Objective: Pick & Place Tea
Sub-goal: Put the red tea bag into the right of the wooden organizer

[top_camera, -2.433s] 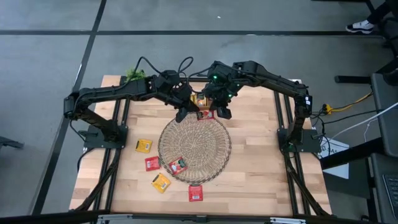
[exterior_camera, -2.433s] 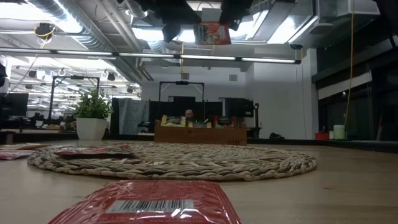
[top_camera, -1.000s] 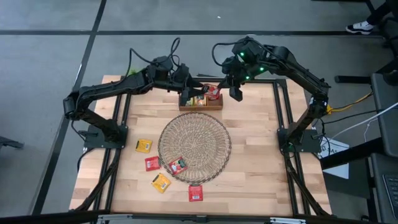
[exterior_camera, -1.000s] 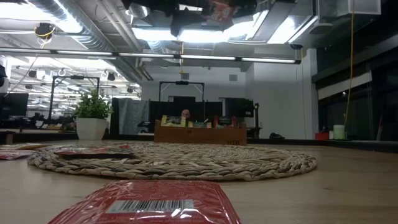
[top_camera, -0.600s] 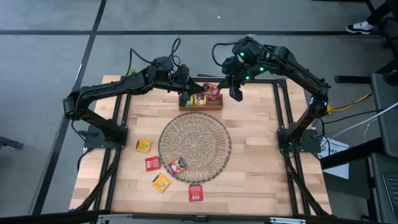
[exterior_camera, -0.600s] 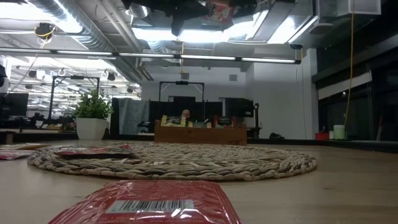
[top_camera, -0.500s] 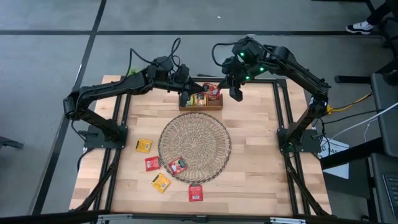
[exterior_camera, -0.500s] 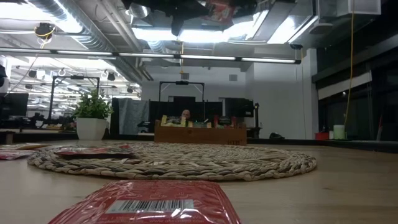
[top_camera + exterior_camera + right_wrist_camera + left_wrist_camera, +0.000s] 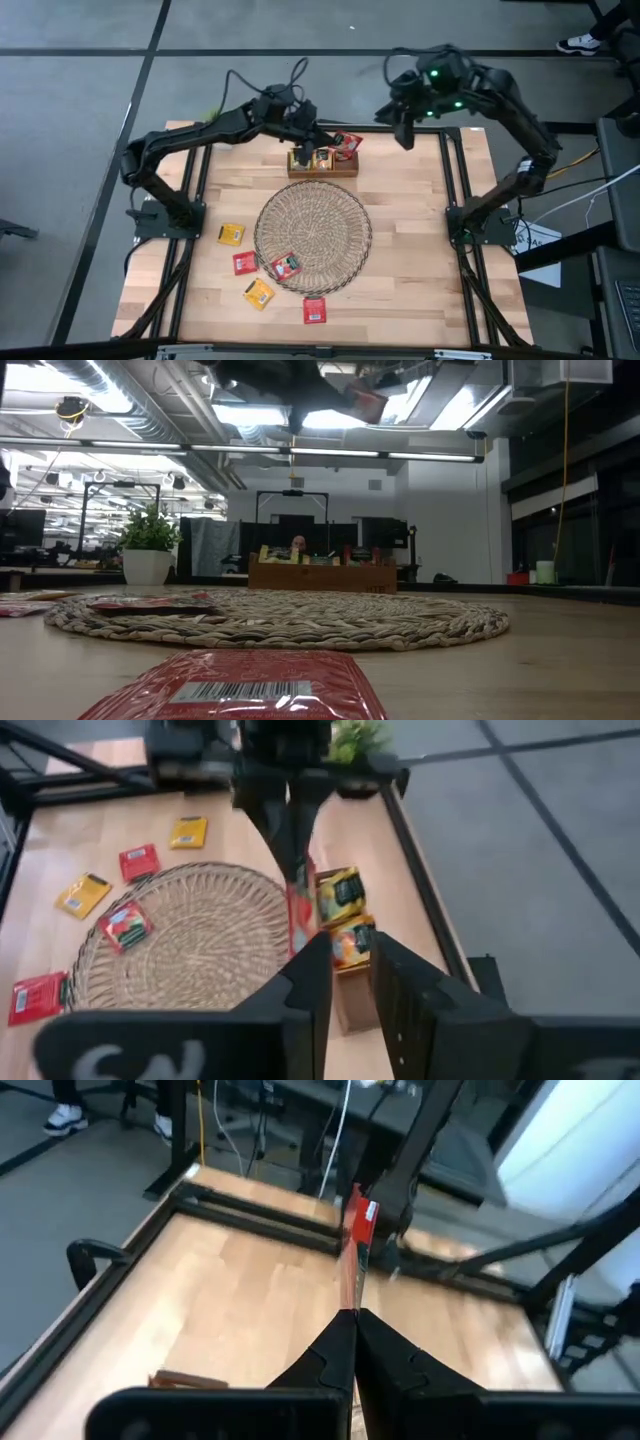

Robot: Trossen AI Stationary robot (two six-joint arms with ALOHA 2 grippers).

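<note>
A small red square tea sachet (image 9: 347,142) is pinched in the closed left gripper (image 9: 330,140) above the wooden box (image 9: 322,163), apparently for placing, while the partly parted, empty right gripper (image 9: 404,135) is held apart; lowering seems next.

Open-plan lab/office, industrial fit-out. Evidence: low view, far beyond the left gripper (image 9: 335,390) overhead, shows exposed ceiling ducts (image 9: 110,390) w/ strip lights (image 9: 330,453), rows of desks w/ monitors (image 9: 20,530), a person (image 9: 298,544) seated behind the wooden box (image 9: 322,575), glass partition at room's far side. High view: grey concrete floor (image 9: 80,110) w/ dark seam lines around the wooden table (image 9: 420,250), which sits in a black metal frame (image 9: 460,260) w/ both arms bolted on; yellow cable (image 9: 570,160) trails off past the right gripper (image 9: 403,128). Potted plant (image 9: 148,545) at table's far edge, left-arm side. Someone's shoe (image 9: 580,42) at the floor's corner.
</note>
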